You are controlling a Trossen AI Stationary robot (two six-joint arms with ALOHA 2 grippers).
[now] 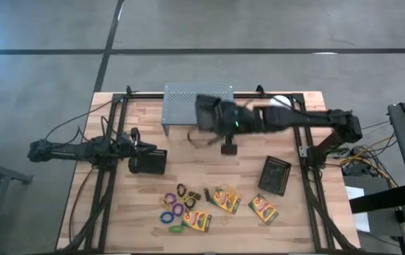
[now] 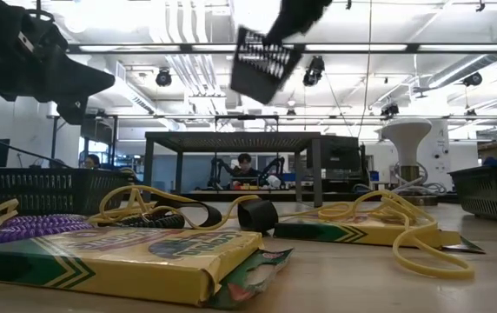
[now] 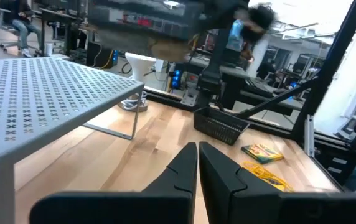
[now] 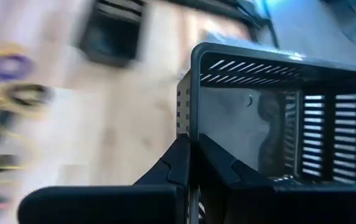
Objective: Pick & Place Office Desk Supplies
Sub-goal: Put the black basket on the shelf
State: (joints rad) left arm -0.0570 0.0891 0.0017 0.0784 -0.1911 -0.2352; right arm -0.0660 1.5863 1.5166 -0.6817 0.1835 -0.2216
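Note:
My right gripper (image 4: 190, 155) is shut on a black mesh bin (image 1: 207, 113), carried high over the front right part of the grey stand; in the low view this bin (image 2: 266, 61) hangs tilted in the air. My left gripper (image 3: 198, 155) is shut and empty at the table's left side, above a second mesh bin (image 1: 153, 163). A third bin (image 1: 275, 175) rests on its base at the right. Three crayon boxes (image 1: 226, 200) (image 1: 263, 208) (image 1: 197, 221) lie flat near the near edge, with coloured elastic loops (image 1: 174, 207) beside them. My right gripper pinches the bin's side wall at its rim, near a corner (image 4: 190, 134), one finger outside and one inside the bin. The bin is lifted clear of the table and tilted, its open side facing the wrist camera.
The grey perforated stand (image 1: 197, 99) sits at the far edge, partly beneath the carried bin. A white round-topped object (image 1: 279, 100) is by its right end. Bare wood lies in the table's middle between the left bin and the right bin.

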